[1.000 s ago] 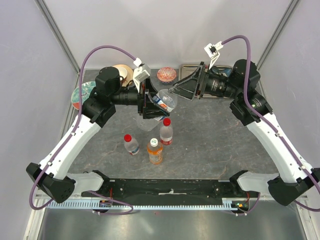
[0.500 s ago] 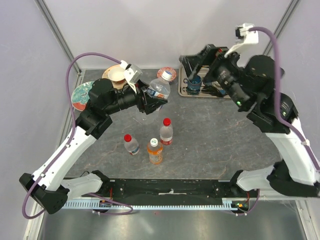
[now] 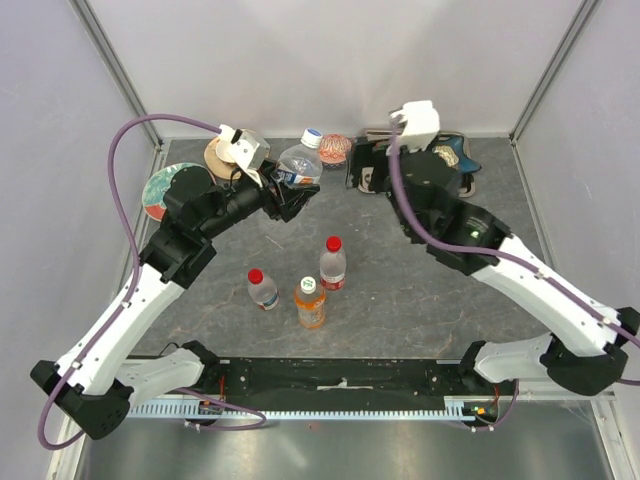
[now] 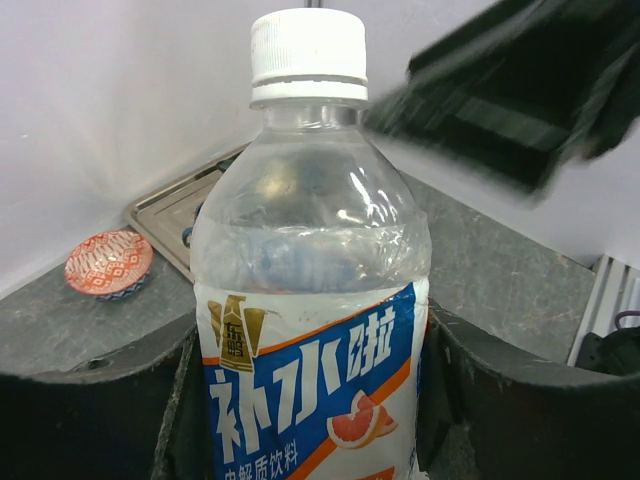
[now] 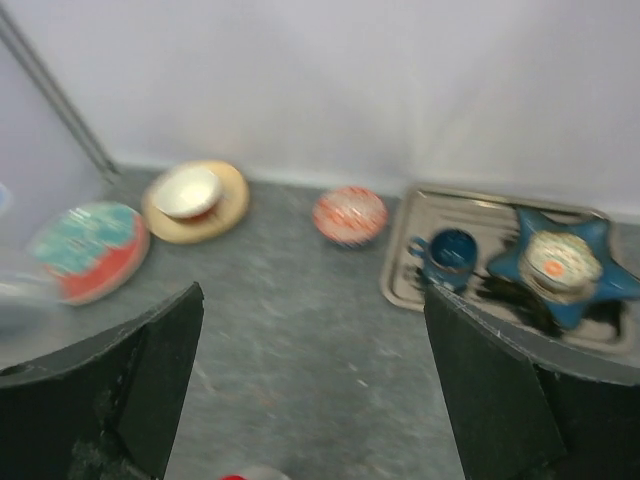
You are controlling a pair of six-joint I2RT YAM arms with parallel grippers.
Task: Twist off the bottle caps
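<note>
My left gripper (image 3: 283, 193) is shut on a clear bottle (image 3: 298, 165) with a blue and white label and a white cap (image 3: 312, 136), held tilted above the back of the table. In the left wrist view the bottle (image 4: 310, 300) fills the space between the fingers and its cap (image 4: 307, 50) is on. My right gripper (image 3: 365, 170) is open and empty, to the right of the held bottle and apart from it. Three bottles stand mid-table: two clear ones with red caps (image 3: 262, 289) (image 3: 332, 262) and an orange one (image 3: 310, 302).
At the back stand a teal and red plate (image 3: 165, 190), a tan saucer with a cup (image 5: 195, 200) and a red patterned bowl (image 3: 334, 148). A metal tray (image 5: 500, 215) at the back right holds a blue mug (image 5: 447, 255) and a blue star dish (image 5: 560, 265).
My left gripper has carried the bottle up and toward the back. My right arm has pulled away from the bottle's cap, swung up, then come down by the tray.
</note>
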